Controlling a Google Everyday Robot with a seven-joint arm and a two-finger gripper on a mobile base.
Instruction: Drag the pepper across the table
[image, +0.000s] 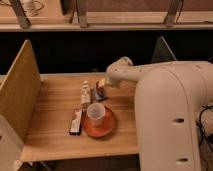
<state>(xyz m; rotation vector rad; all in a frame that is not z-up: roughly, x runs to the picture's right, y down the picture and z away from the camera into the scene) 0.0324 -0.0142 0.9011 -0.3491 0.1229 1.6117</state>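
Observation:
The pepper is a small dark red item lying at the back middle of the wooden table, on or beside a flat grey-blue square. My gripper reaches in from the right at the end of the white arm. It is above and to the right of the pepper and covers part of it. I cannot tell whether it touches the pepper.
A slim white bottle stands just left of the pepper. In front are a translucent cup on an orange plate and a dark snack bar. An upright panel bounds the left side. The robot's white body fills the right.

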